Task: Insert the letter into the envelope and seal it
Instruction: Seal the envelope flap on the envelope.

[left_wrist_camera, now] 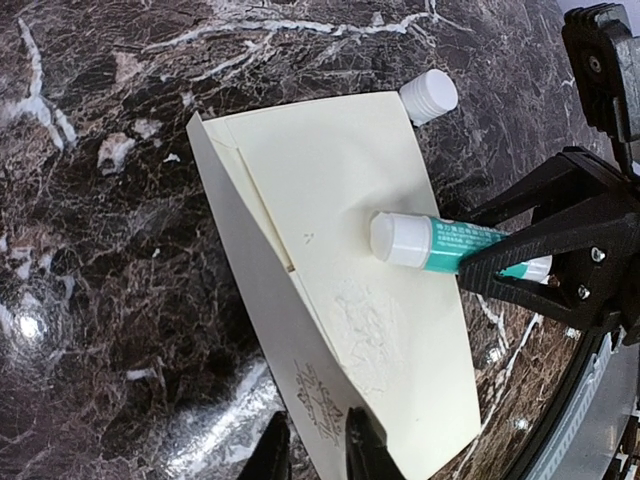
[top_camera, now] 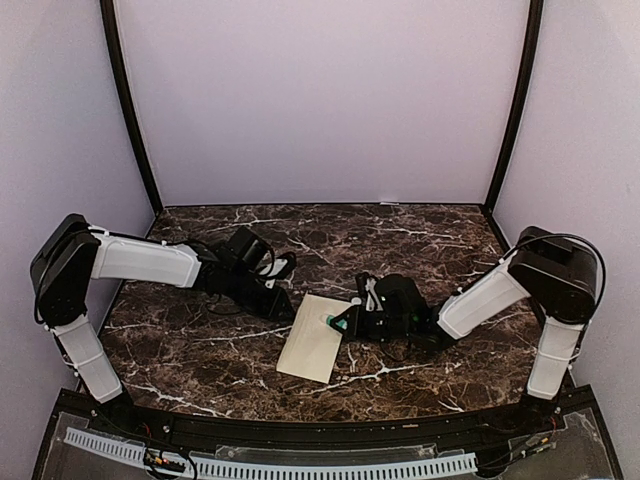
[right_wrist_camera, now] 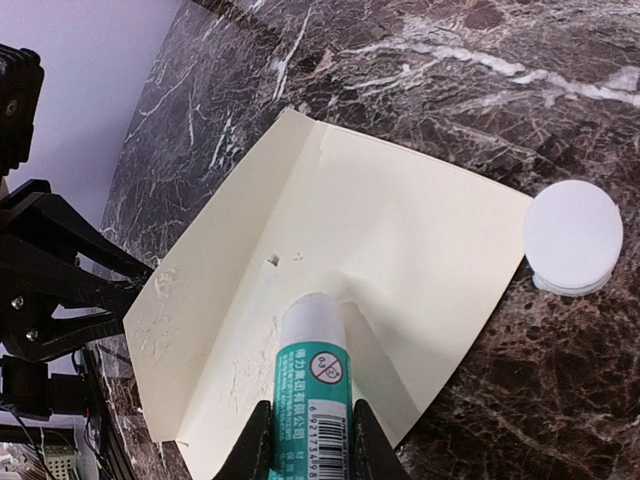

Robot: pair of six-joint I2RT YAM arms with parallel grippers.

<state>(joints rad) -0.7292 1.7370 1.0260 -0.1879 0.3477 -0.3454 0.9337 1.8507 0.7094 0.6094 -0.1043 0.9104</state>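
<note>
The cream envelope (top_camera: 312,340) lies mid-table with its pointed flap (left_wrist_camera: 255,290) raised along the left edge. My left gripper (left_wrist_camera: 318,448) is narrowly open and straddles the flap near its emblem (left_wrist_camera: 322,398). One finger (left_wrist_camera: 365,445) touches the paper and the other stands just off it. My right gripper (right_wrist_camera: 313,425) is shut on a teal glue stick (right_wrist_camera: 315,365), whose white tip presses on the envelope (right_wrist_camera: 400,230) beside the flap's fold. Glue smears (left_wrist_camera: 365,325) show on the paper. The letter is out of view.
The glue stick's white cap (right_wrist_camera: 572,237) stands on the dark marble table (top_camera: 200,345) just beyond the envelope's far corner. Both arms reach in from the sides, and pale walls close off the back and sides.
</note>
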